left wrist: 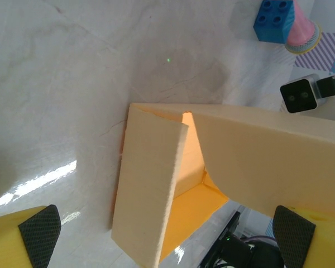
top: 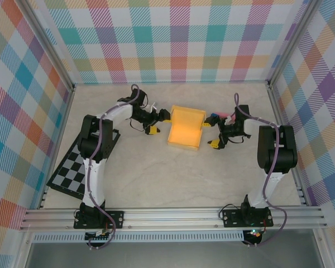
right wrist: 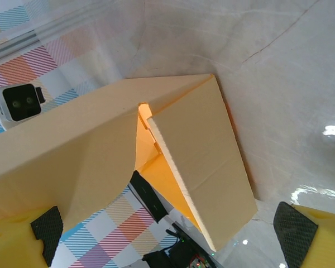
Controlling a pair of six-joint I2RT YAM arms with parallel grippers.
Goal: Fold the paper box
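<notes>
Marbled tabletop (top: 156, 178) ran between plaid walls, and I worked through it from the near rail outward. At the near left, a black-and-white checkered board (top: 72, 173) lay flat and skewed, beside the left arm and well apart from everything else.

Further in, near the middle of the table, sat the paper box (top: 185, 129), a yellow-orange card tray with its side walls standing up and its top open. Both arms reached in toward it from either side. I saw the left gripper (top: 159, 123) just beside the box's far left corner, jaws spread wide; from its wrist camera, a raised flap stood between the black pads (left wrist: 39, 234) without being pinched. The right gripper (top: 210, 134) sat just off the box's right wall, equally wide apart, holding nothing, though I couldn't tell whether a fingertip grazed the card.

Beyond the right gripper lay a blue toy brick beside a pink cone.
</notes>
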